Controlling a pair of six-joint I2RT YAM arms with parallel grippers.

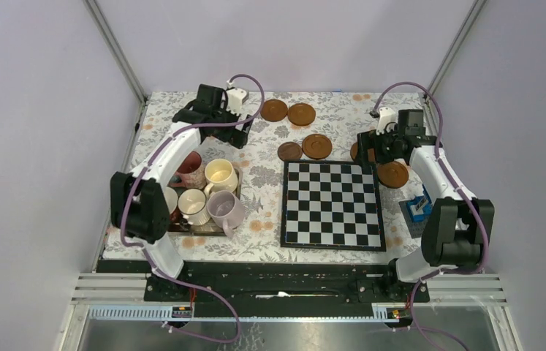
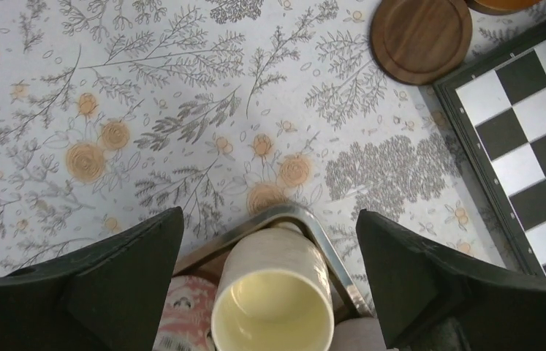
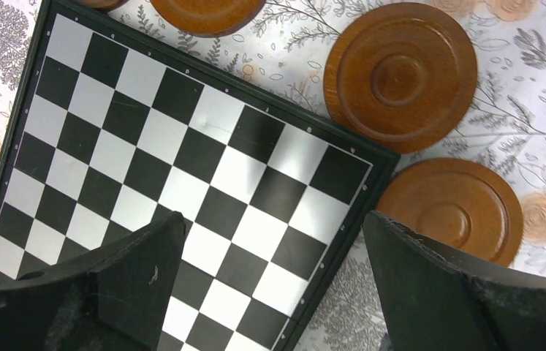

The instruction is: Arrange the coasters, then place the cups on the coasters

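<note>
The cups (image 1: 206,191) are sitting bunched in the tray (image 2: 330,252) at left; the left fingers (image 2: 120,281) are hanging wide apart above the cream cup (image 2: 273,300); the coasters (image 1: 301,114) are lying scattered by the chessboard (image 1: 332,205), one seemingly half hidden; the right fingers (image 3: 120,285) are hovering spread over its corner.

1. Top external: mounted high behind the arm bases, facing forward and down. It takes in the whole table (image 1: 262,238), with the near edge lowest in view.
2. Left wrist: close above the table's left half, looking steeply down on the far right corner of the tray (image 2: 326,238) and the cream-yellow cup (image 2: 273,300).
3. Right wrist: close overhead, looking down on the far right corner of the chessboard (image 3: 182,161).
4. Overlap: the chessboard appears in all three views. The two wrist views show opposite far corners of it.
</note>
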